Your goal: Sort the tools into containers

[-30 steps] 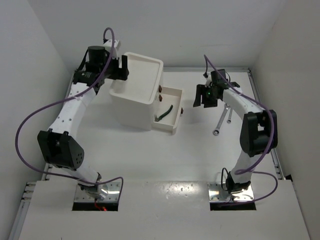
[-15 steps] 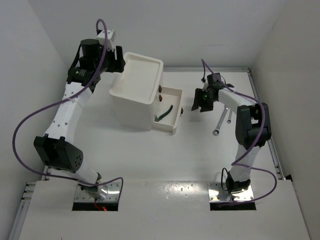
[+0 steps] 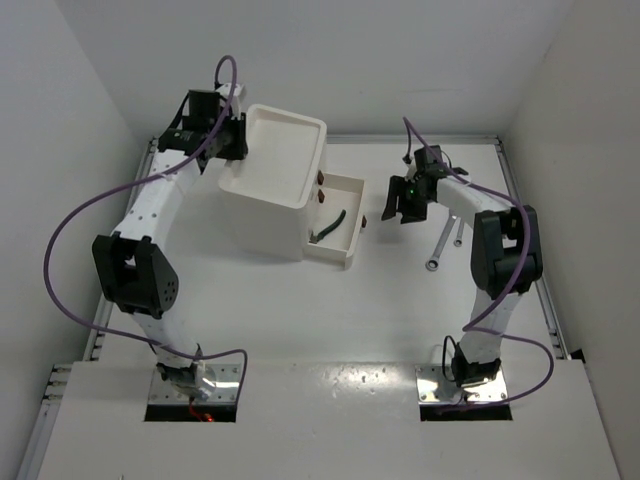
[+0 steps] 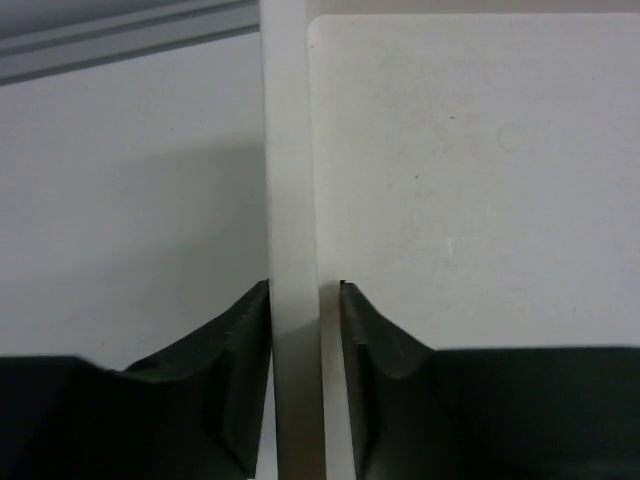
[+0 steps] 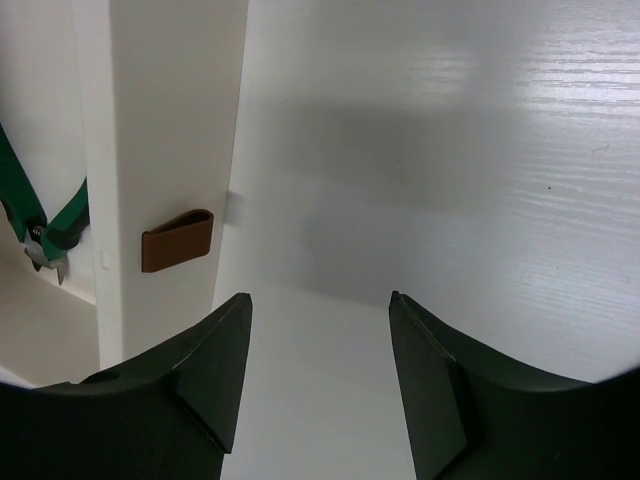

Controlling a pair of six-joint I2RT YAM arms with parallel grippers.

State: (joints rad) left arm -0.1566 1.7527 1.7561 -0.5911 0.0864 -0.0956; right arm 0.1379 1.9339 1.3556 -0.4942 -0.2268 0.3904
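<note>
The white drawer unit (image 3: 262, 215) stands at the back left, with a shallow tray on top. My left gripper (image 3: 232, 140) is at the tray's left rim (image 4: 290, 180), its jaws shut on that thin wall, one finger (image 4: 230, 350) on each side. One drawer (image 3: 345, 240) is pulled out to the right, and dark green-handled pliers (image 3: 328, 228) lie in it. My right gripper (image 3: 397, 212) hangs open just right of that drawer's front, holding nothing. In the right wrist view the brown handle (image 5: 178, 240) and the green pliers (image 5: 40, 215) show to the left. Two silver wrenches (image 3: 442, 243) lie on the table right of the gripper.
White walls close in the table on the left, back and right. A metal rail (image 3: 525, 200) runs along the right edge. A brown handle of another drawer (image 3: 321, 180) shows on the unit's right face. Purple cables loop off both arms.
My left gripper has shifted onto the tray's left rim and closed on it. The right gripper moved slightly down beside the open drawer and stays open.
</note>
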